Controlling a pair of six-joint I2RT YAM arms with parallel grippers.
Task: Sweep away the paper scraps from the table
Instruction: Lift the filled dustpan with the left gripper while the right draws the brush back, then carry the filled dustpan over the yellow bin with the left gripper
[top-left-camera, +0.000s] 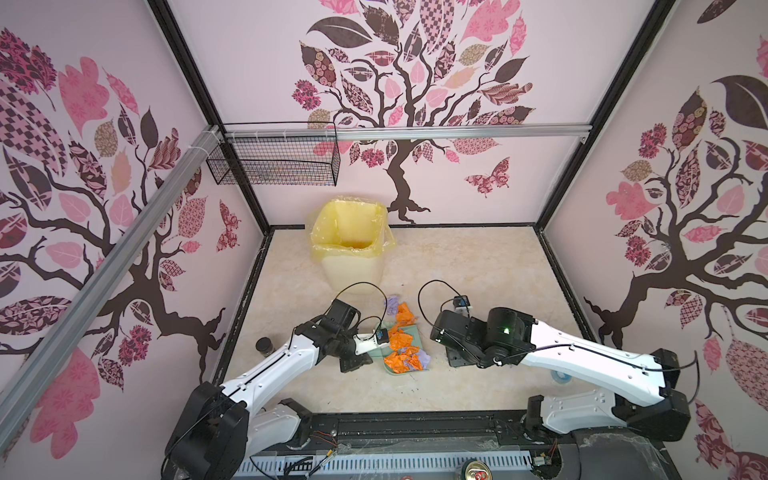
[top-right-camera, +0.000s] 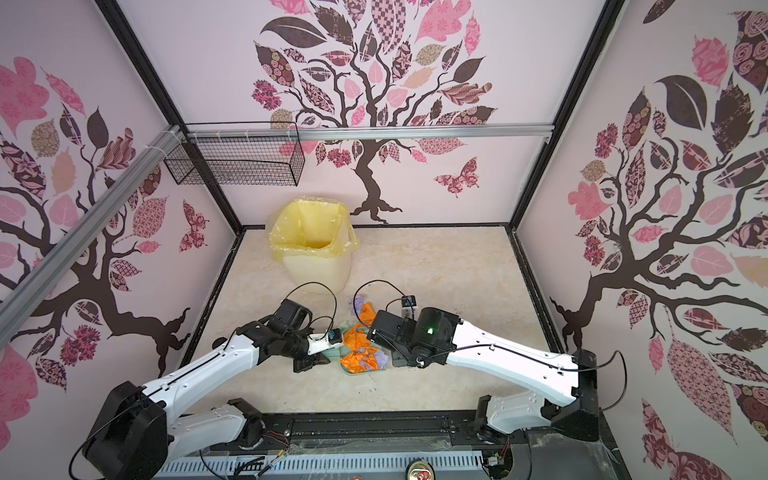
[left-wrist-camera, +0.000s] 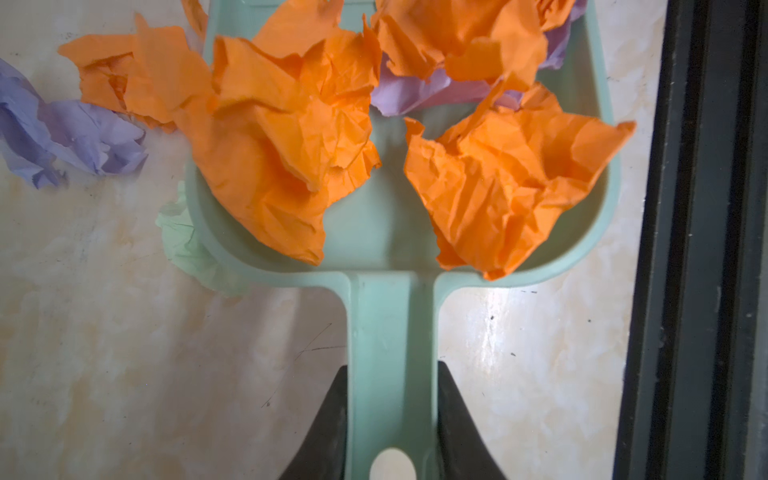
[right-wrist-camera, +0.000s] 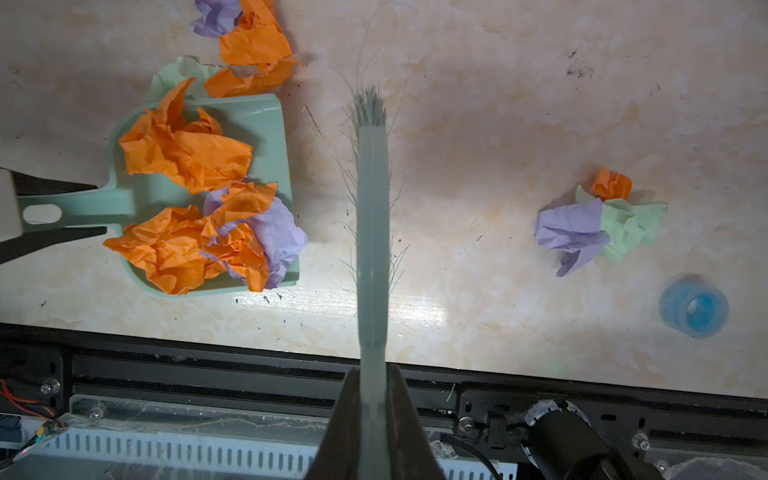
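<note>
Orange, lavender and pale green paper scraps lie mostly heaped in a teal dustpan. The pan sits flat on the bench, near its front edge and about mid-width in both top views. Several orange wads and one lavender wad fill the pan, and the lavender one hangs over its open lip.

More wads lie on the bench just beside the pan: an orange and a lavender one touching each other, and a pale green one tucked against the pan's rounded corner. Well apart, on the far side of the brush, a small cluster of one lavender, one pale green and one orange wad sits on the bare bench, near a blue ring.

The left tool is clamped on the dustpan's handle, with a dark finger pressed to each side. The right tool grips the handle of a teal brush, which reaches out over the bench alongside the pan's open lip, apart from it. Whether the bristles touch the surface cannot be told.

A yellow-lined bin stands towards the back of the bench.
</note>
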